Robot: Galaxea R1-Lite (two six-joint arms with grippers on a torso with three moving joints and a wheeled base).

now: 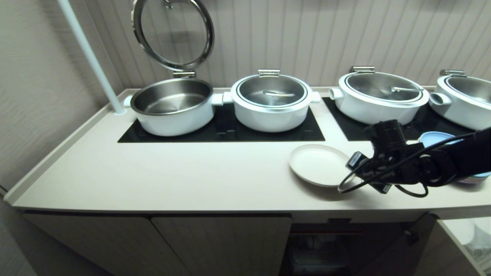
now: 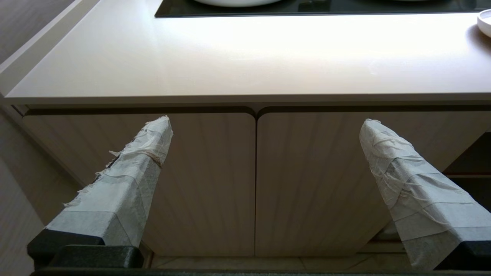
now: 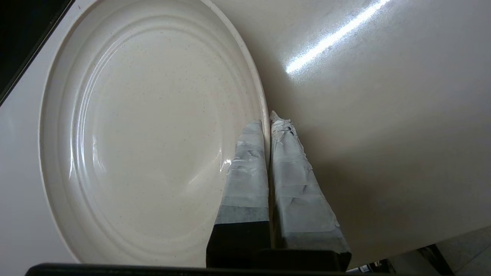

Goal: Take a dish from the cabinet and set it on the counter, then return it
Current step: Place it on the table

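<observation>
One cream-white dish (image 1: 317, 164) sitting flat on the counter (image 1: 184, 172), just in front of the gap between the two black cooktop panels (image 1: 230, 130). Right gripper (image 3: 269, 119) pinched tight on the dish's near-right rim, one taped finger inside the rim, the other outside, barely a sliver between them. Right arm reaching in from the right edge of the head view, low over the worktop.

Four white pots in a row along the back: one open pot (image 1: 172, 105) on the far left with its glass lid (image 1: 173, 32) hinged upright, then three lidded ones (image 1: 271, 100) (image 1: 381, 96) (image 1: 464, 99). One white pole (image 1: 90, 57) rising from the back-left corner of the counter. A stack of pastel plates (image 1: 437, 137) peeking out behind the right arm, count impossible to tell.

Left gripper (image 2: 264, 126) parked low in front of the cabinet (image 2: 255, 180), two taped fingers (image 2: 147, 149) spread wide, nothing between them. Two ribbed doors shut side by side in that view, dark open compartment further to the right under the counter, contents too dim to make out.
</observation>
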